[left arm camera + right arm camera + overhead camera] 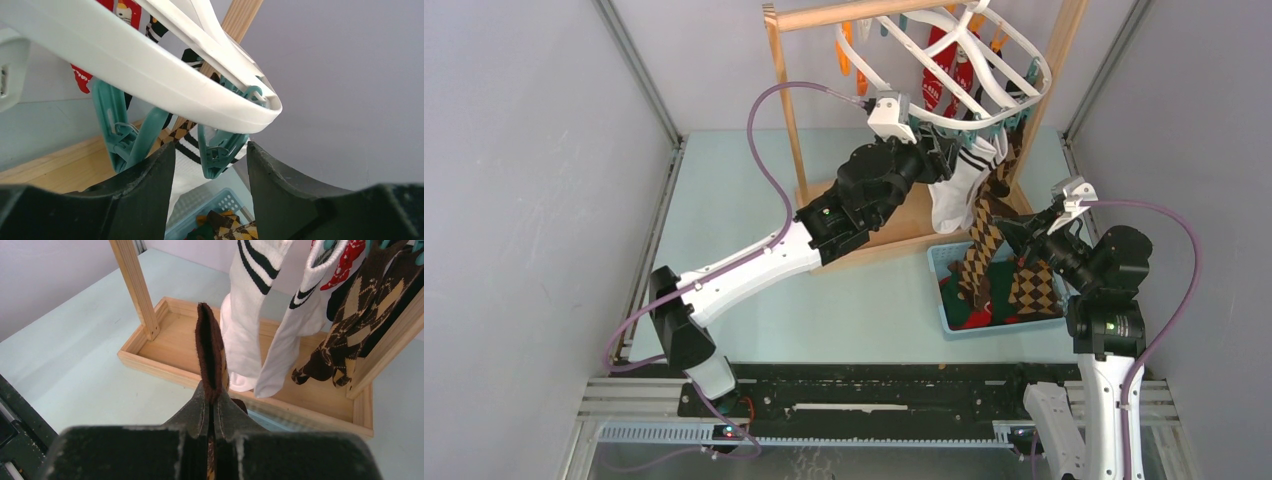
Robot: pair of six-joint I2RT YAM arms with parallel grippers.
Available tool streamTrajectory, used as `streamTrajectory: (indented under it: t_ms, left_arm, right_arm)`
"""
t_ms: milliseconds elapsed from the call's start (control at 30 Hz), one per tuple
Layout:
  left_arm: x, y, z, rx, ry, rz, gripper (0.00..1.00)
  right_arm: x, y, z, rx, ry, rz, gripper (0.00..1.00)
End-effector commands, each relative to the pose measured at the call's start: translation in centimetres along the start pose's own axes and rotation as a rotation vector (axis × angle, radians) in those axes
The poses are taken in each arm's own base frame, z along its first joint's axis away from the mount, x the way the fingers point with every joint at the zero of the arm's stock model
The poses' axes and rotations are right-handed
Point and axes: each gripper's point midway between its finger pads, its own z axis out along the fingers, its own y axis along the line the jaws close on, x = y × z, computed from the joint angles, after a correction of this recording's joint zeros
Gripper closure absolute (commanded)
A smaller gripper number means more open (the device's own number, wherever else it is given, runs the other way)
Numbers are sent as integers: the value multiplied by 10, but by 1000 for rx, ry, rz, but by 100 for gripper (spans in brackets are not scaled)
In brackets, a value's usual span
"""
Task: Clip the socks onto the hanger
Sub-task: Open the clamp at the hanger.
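Clamping a brown argyle sock (209,350), right fingers (197,410) clenched; left fingers (150,190) spread, seemingly holding nothing.

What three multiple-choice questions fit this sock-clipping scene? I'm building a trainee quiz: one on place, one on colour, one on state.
1. Relative to the rim of the hanger, the left gripper is: A just beneath; B well above; C far aside.
2. The clips by its fingers are: A orange; B teal; C black.
3. The right gripper is: A open; B shut on nothing; C shut on the brown sock.
Answers: A, the white rim arcs just over its fingers; B, both clips there are teal; C, its closed jaws pinch the sock.
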Motion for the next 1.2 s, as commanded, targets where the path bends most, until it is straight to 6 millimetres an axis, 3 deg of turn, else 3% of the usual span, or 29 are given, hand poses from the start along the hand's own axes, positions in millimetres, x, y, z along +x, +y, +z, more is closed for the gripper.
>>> streamTrajectory:
  t_ms: [0,733,1000,1167]
  left_arm:
    - [-30,-12,1,39,-72,-25,41]
    - [-41,-17,17,41,-100,1,52]
    - [-47,-18,17,37,-109,0,66]
    - [-50,-18,16,27,-102,-7,81]
  right_arm:
    - [-10,1,0,-4,-35,-25,100]
    - [-10,0,0,-2,-35,-27,100]
    - [-9,1,0,-5,-33,-30,100]
    - [-9,2,0,-11,-31,-31,100]
